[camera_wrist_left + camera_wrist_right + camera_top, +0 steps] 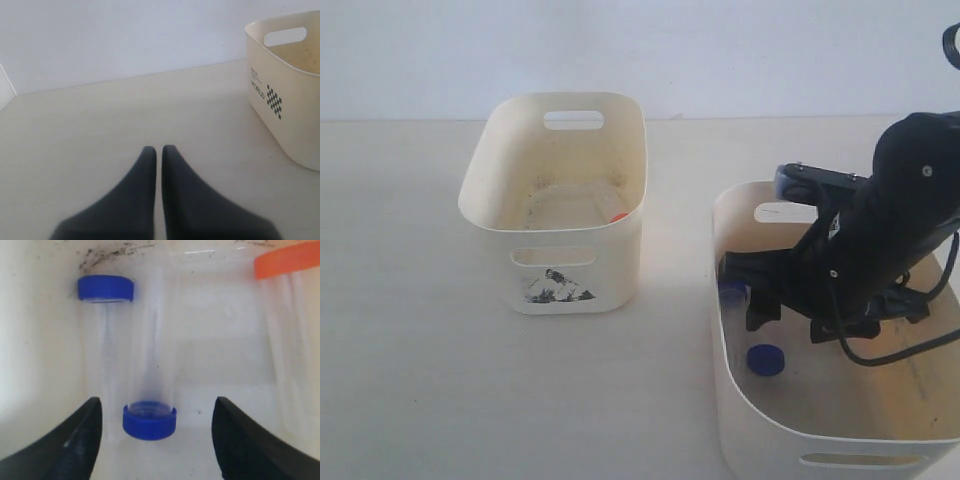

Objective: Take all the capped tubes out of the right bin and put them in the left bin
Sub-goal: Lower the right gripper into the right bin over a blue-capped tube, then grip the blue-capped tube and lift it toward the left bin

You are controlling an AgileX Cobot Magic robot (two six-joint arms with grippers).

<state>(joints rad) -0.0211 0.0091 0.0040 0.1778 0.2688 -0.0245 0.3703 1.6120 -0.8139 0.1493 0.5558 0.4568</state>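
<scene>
The left gripper (pixel 159 152) shows only in its wrist view: fingers pressed together, holding nothing, over bare table (pixel 100 125). The left bin (pixel 620 270) stands well apart from the right bin (pixel 740 420). In the left bin an orange cap (pixel 619 215) shows, its tube hidden. The arm covers much of the right bin's floor. The right gripper (pixel 156 410) is spread wide around one blue-capped tube (pixel 149 421). A second blue-capped tube (pixel 105 288) lies beside it. An orange-capped tube (pixel 287 260) is cut off at the frame edge.
</scene>
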